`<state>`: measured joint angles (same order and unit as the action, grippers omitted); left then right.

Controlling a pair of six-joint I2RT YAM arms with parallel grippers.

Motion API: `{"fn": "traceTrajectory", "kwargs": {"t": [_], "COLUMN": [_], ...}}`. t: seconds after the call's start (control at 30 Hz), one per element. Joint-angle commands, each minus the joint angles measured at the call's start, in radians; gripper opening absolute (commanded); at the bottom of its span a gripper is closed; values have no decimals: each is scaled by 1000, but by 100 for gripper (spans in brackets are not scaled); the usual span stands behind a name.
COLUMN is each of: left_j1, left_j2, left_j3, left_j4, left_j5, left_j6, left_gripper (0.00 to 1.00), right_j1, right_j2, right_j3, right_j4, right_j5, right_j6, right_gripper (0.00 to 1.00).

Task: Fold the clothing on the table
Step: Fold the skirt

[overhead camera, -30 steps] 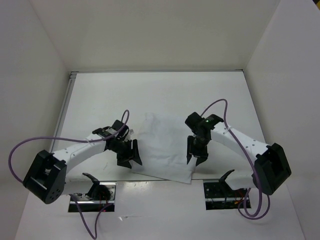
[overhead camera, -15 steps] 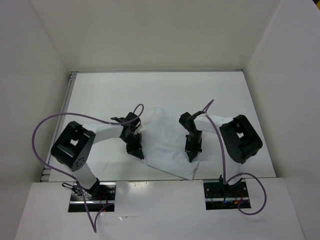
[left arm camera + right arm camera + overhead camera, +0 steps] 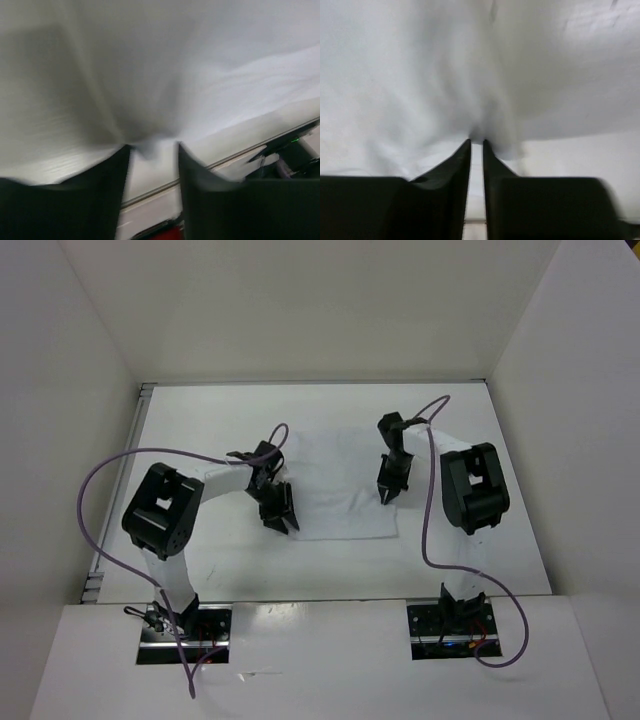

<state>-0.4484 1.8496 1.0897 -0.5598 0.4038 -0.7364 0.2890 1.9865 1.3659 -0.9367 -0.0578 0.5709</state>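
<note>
Out on the middle of the table [image 3: 200, 420] lies the clothing [image 3: 340, 495], a flat white rectangle, slightly rumpled along its near edge. The left gripper [image 3: 281, 520] sits at its near-left corner, jaws parted with a small peak of fabric between the tips, while the right gripper [image 3: 388, 492] at the right edge has its jaws almost together, pinching a pucker of cloth

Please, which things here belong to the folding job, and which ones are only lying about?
For the job: clothing; table; left pincer; right pincer.
Only there: purple cables; white walls; base plates.
</note>
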Motion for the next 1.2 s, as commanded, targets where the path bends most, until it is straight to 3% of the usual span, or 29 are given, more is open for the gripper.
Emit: {"fn": "traceTrajectory", "kwargs": {"t": [0.0,0.07,0.13,0.33,0.6,0.83,0.97,1.0,1.1,1.17], "left_j1": [46,47,47,47,37,37,37,37,37,37], "left_j2": [-62,-125,-203,-233,-181,-116,-81,-72,-29,-29], "left_j3": [19,19,6,-103,-134,-143,-154,-154,-154,-154], "left_j4": [46,46,46,70,89,158,198,213,224,236], "left_j5": [-184,-221,-235,-244,-348,-320,-289,-289,-280,-280], "left_j6": [45,45,35,6,-23,-32,-32,-32,-32,-32], "left_gripper": [58,75,78,78,78,78,70,60,46,24], "right_j1": [-10,-10,-10,-48,-59,-59,-59,-59,-59,-59], "right_j2": [-92,-188,-239,-275,-190,-158,-178,-195,-254,-313], "right_j3": [65,36,-29,-200,-229,-260,-289,-289,-309,-318], "right_j4": [111,111,102,138,197,226,226,217,187,170], "right_j5": [55,33,21,-17,-68,-131,-143,-155,-155,-155], "right_j6": [-51,-60,-60,-51,-60,-69,-69,-69,-49,-39], "right_gripper": [23,34,40,42,42,42,42,42,42,42]}}
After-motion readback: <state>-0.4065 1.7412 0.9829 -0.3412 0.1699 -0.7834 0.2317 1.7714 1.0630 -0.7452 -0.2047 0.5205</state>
